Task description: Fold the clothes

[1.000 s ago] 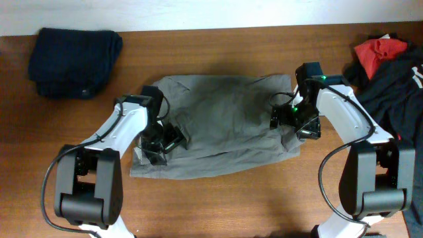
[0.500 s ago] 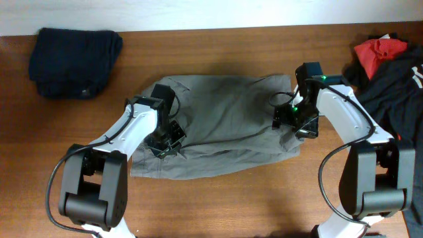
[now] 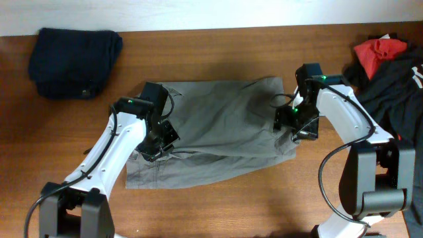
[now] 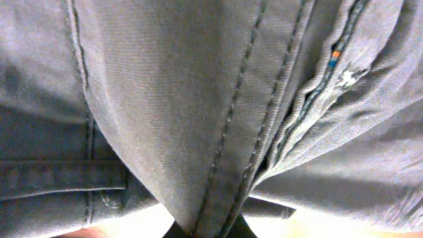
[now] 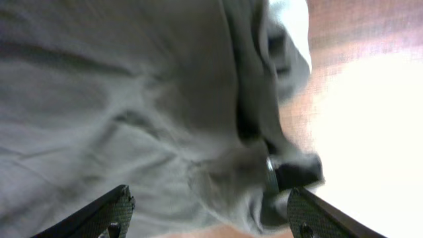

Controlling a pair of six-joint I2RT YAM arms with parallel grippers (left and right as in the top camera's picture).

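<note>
The clothes [image 3: 218, 129], a grey-olive trouser-like garment, lie spread across the middle of the table. My left gripper [image 3: 157, 139] is on their left part. In the left wrist view it [image 4: 208, 231] is shut on a stitched fold of the clothes [image 4: 198, 99], which fills the frame. My right gripper [image 3: 297, 122] is at the garment's right edge. In the right wrist view it [image 5: 211, 215] stands open, its fingertips [image 5: 112, 208] wide apart. Bunched cloth [image 5: 132, 99] and a dark button-like piece lie between them.
A folded dark navy garment [image 3: 74, 53] sits at the back left. A red and black pile of garments [image 3: 390, 63] lies at the right edge. Bare wooden table [image 3: 218, 211] shows in front of the clothes.
My left gripper closed on the cloth and lifted it a little, so the garment's back edge lies straighter and its front left corner reaches further out. The right jaws narrowed slightly.
</note>
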